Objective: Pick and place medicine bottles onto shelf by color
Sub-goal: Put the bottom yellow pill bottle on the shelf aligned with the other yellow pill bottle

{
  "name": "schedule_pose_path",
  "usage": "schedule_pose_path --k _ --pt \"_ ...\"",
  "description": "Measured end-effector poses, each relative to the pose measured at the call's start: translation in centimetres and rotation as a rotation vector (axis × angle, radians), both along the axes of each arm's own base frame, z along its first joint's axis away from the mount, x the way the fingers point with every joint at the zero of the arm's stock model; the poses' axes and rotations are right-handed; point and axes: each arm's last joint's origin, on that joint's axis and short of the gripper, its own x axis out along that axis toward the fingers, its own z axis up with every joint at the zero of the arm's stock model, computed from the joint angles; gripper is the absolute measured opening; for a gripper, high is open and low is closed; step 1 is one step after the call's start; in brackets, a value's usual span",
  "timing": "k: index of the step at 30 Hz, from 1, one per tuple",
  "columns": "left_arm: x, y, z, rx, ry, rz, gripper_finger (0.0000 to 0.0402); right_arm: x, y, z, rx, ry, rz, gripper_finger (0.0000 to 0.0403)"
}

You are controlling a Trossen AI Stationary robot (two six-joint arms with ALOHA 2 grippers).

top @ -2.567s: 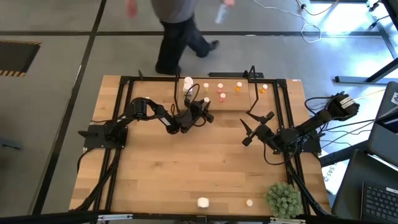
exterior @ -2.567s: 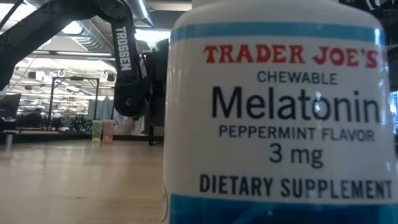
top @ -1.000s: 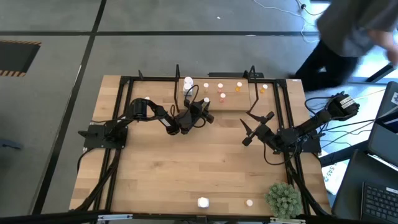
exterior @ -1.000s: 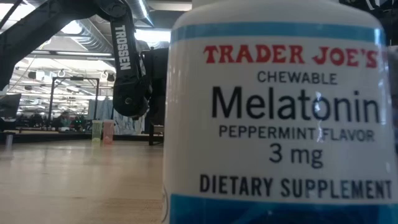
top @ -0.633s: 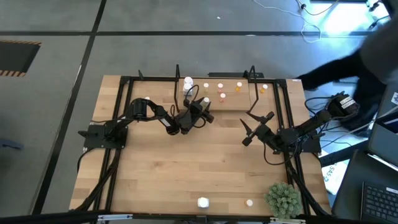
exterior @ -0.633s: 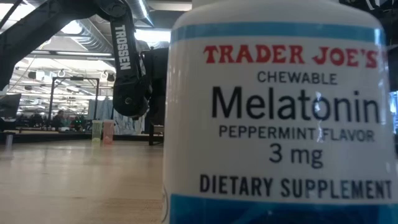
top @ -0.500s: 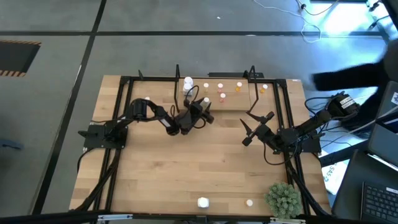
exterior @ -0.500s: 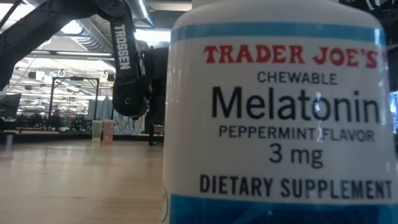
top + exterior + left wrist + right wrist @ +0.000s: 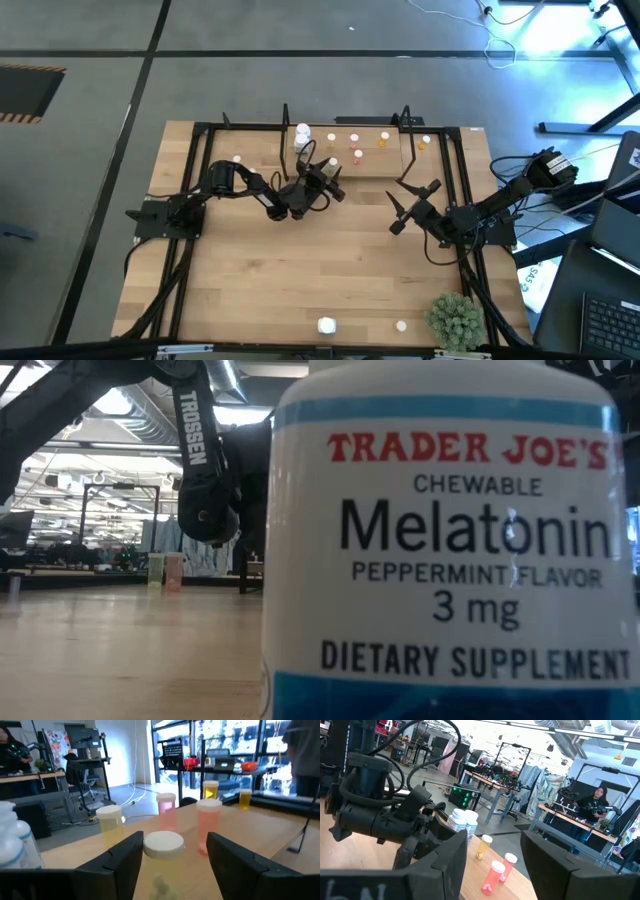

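Left end effector sits at the shelf on the tabletop's far side, fingers spread either side of a cream bottle, not gripping it. Pink and orange medicine bottles stand just beyond. Right end effector hangs mid-tabletop, fingers parted, holding nothing.

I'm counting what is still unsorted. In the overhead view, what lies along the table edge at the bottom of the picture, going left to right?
white bottle → smaller pale bottle → green plant
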Motion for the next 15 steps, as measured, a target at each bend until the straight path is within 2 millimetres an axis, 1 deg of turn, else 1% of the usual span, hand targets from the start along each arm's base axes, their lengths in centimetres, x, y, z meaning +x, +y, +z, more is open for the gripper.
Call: schedule_pose_path --k 3,15 --pt "0.04 0.0 0.52 0.018 0.008 0.005 0.0212 0.0 0.0 0.0 0.0 0.0 0.0 0.0188" --pt "0.02 0.03 0.42 0.022 0.019 0.007 0.0213 0.0 0.0 0.0 0.0 0.0 0.0 0.0188"
